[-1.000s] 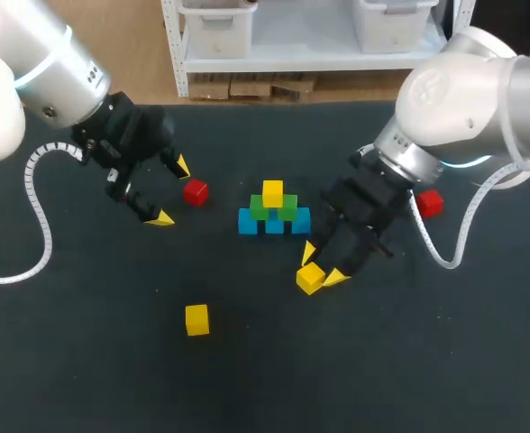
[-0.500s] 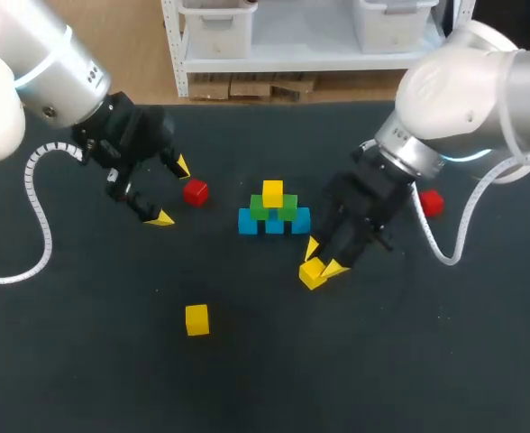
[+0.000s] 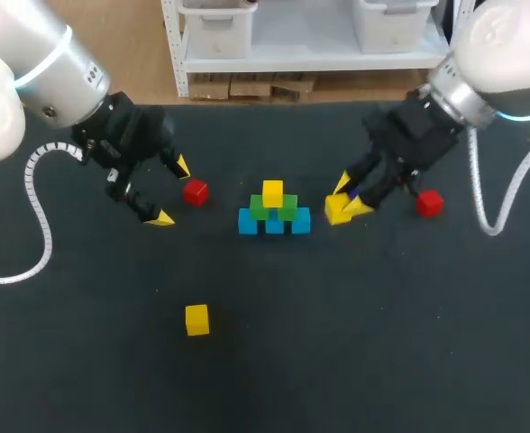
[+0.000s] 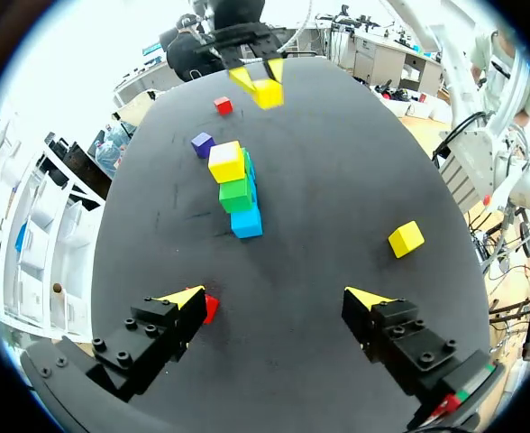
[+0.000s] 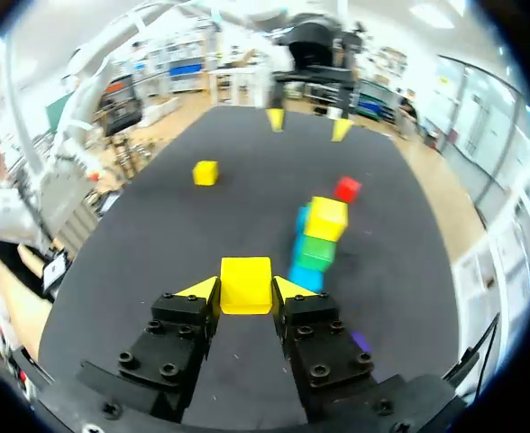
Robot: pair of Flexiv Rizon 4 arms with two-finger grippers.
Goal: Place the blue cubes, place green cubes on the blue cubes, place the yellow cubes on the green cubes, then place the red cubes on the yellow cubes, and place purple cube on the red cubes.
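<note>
Your right gripper [image 3: 344, 203] is clamped on a yellow cube [image 3: 337, 210]. In the right wrist view both fingers press its sides, w/ the cube sitting btwn the yellow tips. The held cube is just right of the stack [image 3: 274, 209], beside the rightmost of the blue cubes [image 3: 274, 221]. You can't tell if they touch.

The stack is approx. mid-table [image 3: 382, 343]: 3 blue in a row at the bottom, 2 green cubes [image 3: 274, 207] on them, and 1 yellow top cube [image 3: 272, 192] on the green.

Your left gripper [image 3: 173, 191] is left of the stack, jaws spread wide w/ nothing btwn them. A red cube [image 3: 195, 190] lies just beside it on the stack side, close to one finger. You can't tell if it touches.

A second red cube [image 3: 429, 203] sits right of the right gripper. A loose yellow cube [image 3: 196, 319] lies near-left of the stack, well apart from it. In the left wrist view the purple cube [image 4: 202, 142] is past the stack, btwn it and the second red cube.
</note>
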